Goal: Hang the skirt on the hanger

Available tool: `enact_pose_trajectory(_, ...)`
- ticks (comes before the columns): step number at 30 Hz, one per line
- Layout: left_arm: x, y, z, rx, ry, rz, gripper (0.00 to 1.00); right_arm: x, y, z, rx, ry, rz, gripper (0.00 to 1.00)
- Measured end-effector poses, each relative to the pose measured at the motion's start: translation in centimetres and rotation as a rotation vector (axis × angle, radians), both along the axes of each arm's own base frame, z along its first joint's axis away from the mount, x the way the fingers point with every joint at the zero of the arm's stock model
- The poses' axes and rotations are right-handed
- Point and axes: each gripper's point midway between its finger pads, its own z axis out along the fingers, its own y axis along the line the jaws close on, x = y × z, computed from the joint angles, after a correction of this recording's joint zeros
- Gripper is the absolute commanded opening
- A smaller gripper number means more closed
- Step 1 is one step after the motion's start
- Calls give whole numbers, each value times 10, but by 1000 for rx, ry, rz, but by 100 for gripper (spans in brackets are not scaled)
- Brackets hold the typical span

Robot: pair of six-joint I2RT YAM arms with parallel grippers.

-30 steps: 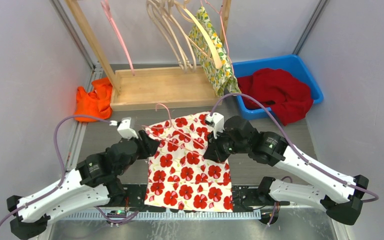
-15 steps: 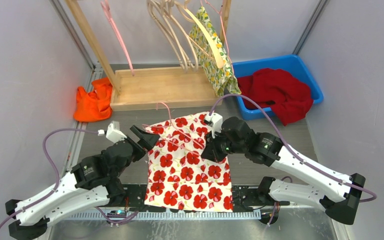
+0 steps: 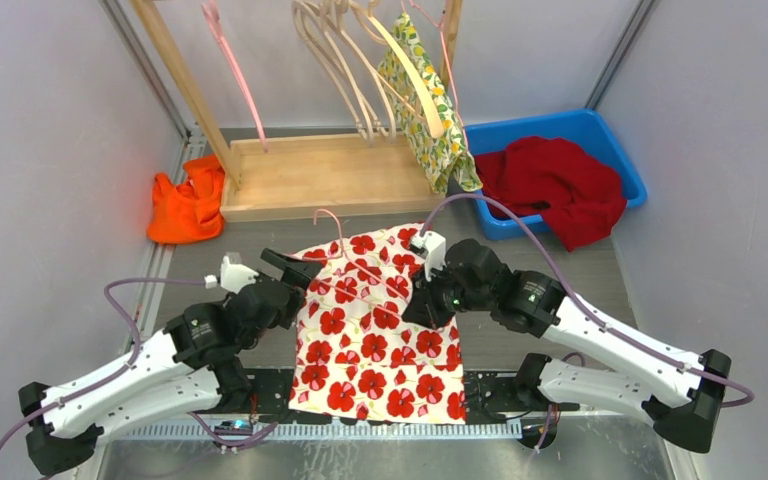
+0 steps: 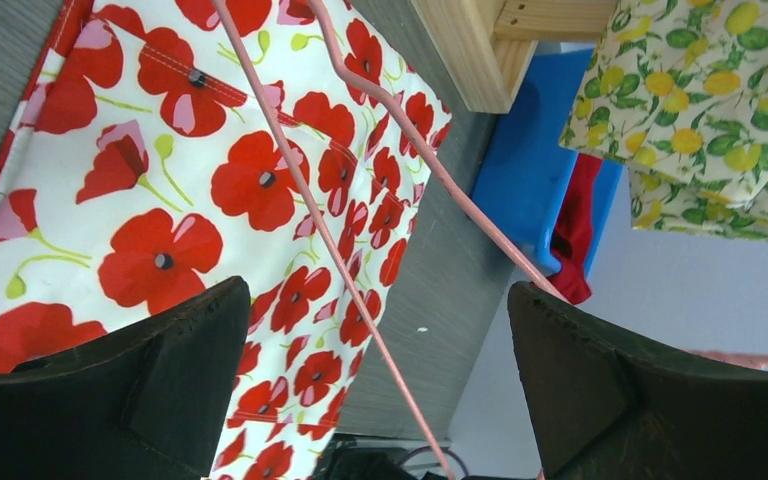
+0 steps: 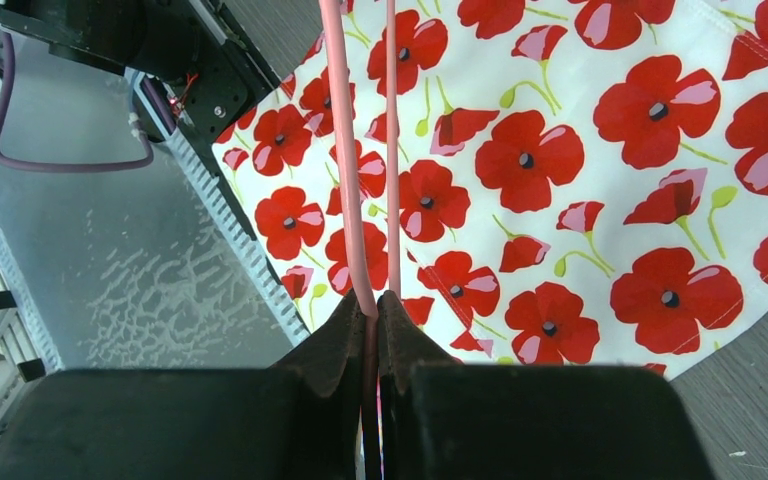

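**Q:** Item one, the task's thing?

**A:** Skirt [image 3: 375, 320], white with red poppies. It lies flat on the table just in front of the wooden rack [image 3: 310, 175], waistband toward the rack's base.

**Q:** Item two?

**A:** Pink hanger [image 3: 332, 232], thin wire. It is held above the skirt's waistband end, with its hook reaching toward the rack's base.

**Q:** Grippers?

**A:** Right gripper [image 5: 371, 300]: jaws closed on the hanger's wire, over the skirt near its right edge. Left gripper [image 4: 378, 300]: jaws spread wide and holding nothing. The hanger's wire runs through the gap without touching either finger.

**Q:** On the rack itself?

**A:** A bunch of wooden hangers [image 3: 350, 70], a second pink hanger [image 3: 235, 75] and a lemon-print garment [image 3: 425, 110]. The garment hangs at the rack's right end, and its hem drops past the base near the skirt's far right corner.

**Q:** Beside the rack?

**A:** An orange cloth [image 3: 188, 205], crumpled just left of the base. A blue bin [image 3: 610, 150] to the right of the base, with a red garment [image 3: 560, 185] spilling over its near rim.
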Motion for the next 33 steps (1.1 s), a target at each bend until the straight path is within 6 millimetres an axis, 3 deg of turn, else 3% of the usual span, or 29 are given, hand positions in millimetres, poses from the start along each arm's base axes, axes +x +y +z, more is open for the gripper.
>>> enact_pose_trajectory(14,27,6,-7,-76,13,169,100,-9,-5,-8,21,18,6,1)
enact_pose_trajectory(20,37,6,-14,-15,21,174,88,-12,-5,-7,29,27,16,1)
enact_pose_trajectory(26,41,2,-21,28,35,143,88,-17,-9,-1,65,18,24,1)
enact_pose_trajectory(30,43,-4,-23,19,45,128,73,-18,-7,-1,80,26,24,1)
enact_pose_trajectory(33,46,-8,-24,17,48,116,48,-19,-6,-6,78,35,25,1)
